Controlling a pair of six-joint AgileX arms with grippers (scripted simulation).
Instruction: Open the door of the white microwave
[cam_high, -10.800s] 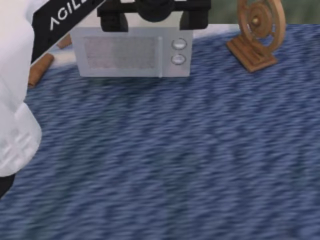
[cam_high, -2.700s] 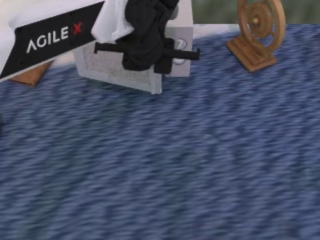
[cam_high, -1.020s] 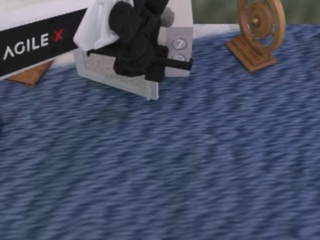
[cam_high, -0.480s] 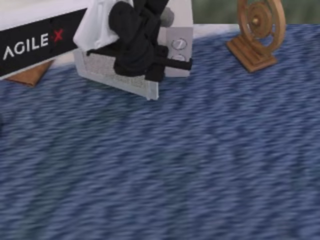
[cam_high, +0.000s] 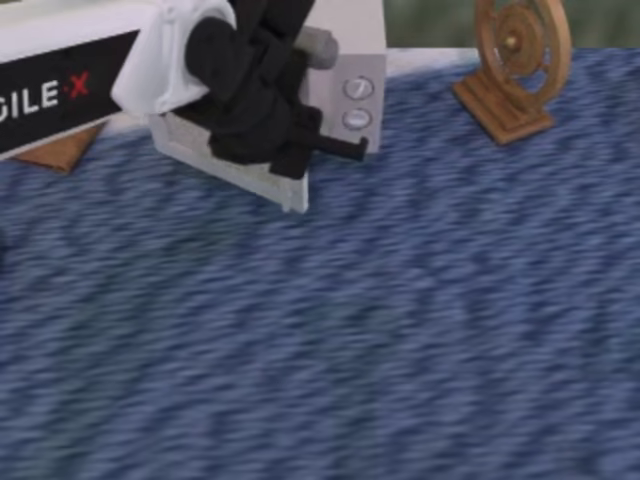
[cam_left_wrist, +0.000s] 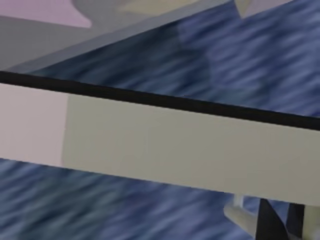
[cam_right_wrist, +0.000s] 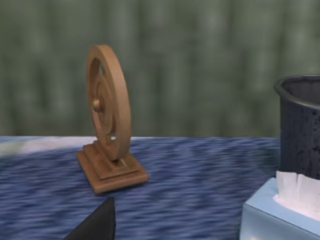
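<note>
The left gripper (cam_high: 300, 150) sits at the door's (cam_high: 262, 180) free edge, grip indiscernible; the white microwave (cam_high: 345, 60) stands ajar behind it.

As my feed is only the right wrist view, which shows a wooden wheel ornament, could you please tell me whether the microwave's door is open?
Observer: Partly. In the top view the door stands angled out from the white microwave, hinged at its left side.
Operator: Thank you. Where is the left tool?
Observer: The left tool is at the door's free edge, just left of the two knobs.
Operator: Does the left wrist view add anything?
Observer: It shows the door as a pale band with blue tablecloth beyond it.
Operator: Is my right arm in the top view?
Observer: No, only the left arm reaches in there.
</note>
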